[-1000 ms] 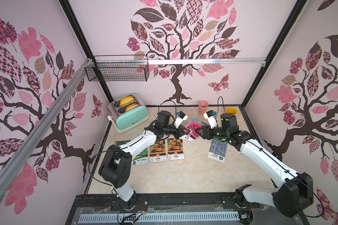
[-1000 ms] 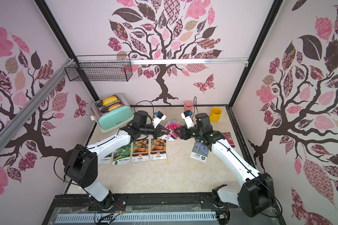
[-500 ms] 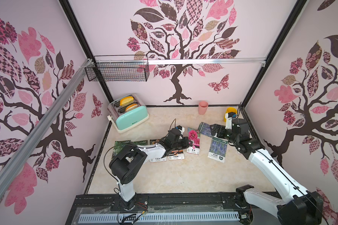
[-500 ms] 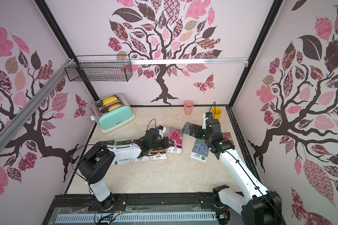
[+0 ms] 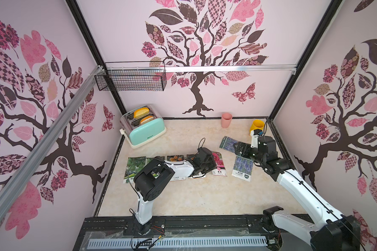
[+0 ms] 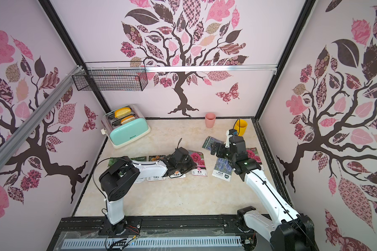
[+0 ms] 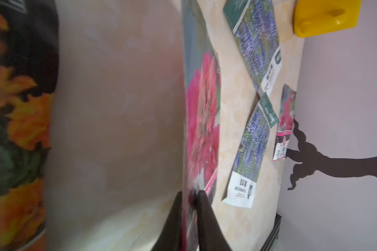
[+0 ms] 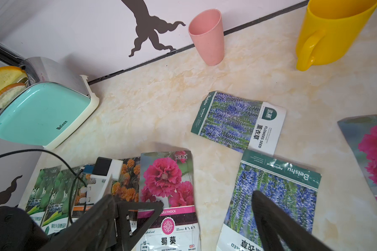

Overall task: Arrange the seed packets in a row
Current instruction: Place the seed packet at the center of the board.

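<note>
Seed packets lie in a row on the counter: green gourd packets [image 5: 135,167], orange marigold packets [image 5: 175,158], then a magenta flower packet [image 5: 219,165]. My left gripper [image 7: 189,193] is low at the row's right end, shut on the near edge of that magenta packet [image 7: 201,121]. One lavender packet [image 5: 243,168] lies to its right, another [image 5: 227,142] lies askew behind, and a second magenta packet [image 6: 254,155] sits by the right wall. My right gripper [image 8: 208,198] hangs open and empty above the gap between the magenta packet [image 8: 168,191] and the lavender packet [image 8: 270,195].
A mint toaster [image 5: 145,132] with bread slices stands at the back left. A pink cup [image 5: 226,120] and a yellow mug [image 5: 257,127] stand along the back wall. A wire basket [image 5: 131,79] hangs on the wall above.
My left arm came down from mid-air and laid the magenta packet at the row's right end. My right gripper opened and drew back to the right.
</note>
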`<state>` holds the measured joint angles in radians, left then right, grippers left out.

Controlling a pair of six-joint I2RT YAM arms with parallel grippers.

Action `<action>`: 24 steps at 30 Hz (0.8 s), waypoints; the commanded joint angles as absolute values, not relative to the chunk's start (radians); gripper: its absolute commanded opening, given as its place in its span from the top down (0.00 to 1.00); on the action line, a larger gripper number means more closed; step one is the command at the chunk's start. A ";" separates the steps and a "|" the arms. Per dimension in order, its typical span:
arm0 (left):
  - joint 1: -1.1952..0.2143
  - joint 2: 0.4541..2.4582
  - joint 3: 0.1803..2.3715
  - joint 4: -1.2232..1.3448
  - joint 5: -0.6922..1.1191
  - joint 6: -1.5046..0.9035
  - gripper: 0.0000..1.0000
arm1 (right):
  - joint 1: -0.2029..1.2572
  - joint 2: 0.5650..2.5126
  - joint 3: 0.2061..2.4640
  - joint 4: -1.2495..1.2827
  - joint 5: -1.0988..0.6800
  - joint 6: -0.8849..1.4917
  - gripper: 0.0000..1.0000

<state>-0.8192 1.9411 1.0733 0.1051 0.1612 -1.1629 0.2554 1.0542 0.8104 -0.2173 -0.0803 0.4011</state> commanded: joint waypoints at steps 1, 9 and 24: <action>-0.827 1.965 1.117 0.047 0.147 -1.154 0.77 | 0.258 1.043 0.788 -0.211 -0.108 0.394 0.01; -0.828 1.905 1.170 -0.067 0.109 -1.082 0.51 | 0.258 1.049 0.763 -0.195 -0.119 0.388 0.01; -0.799 1.571 1.129 -0.263 -0.120 -0.898 0.41 | 0.312 1.199 0.775 -0.193 -0.187 0.360 0.03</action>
<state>-0.8185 1.6386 1.1545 -0.2096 -0.0475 -0.9749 0.2752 1.1507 0.7452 -0.1764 -0.1719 0.3859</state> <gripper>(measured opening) 0.591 0.977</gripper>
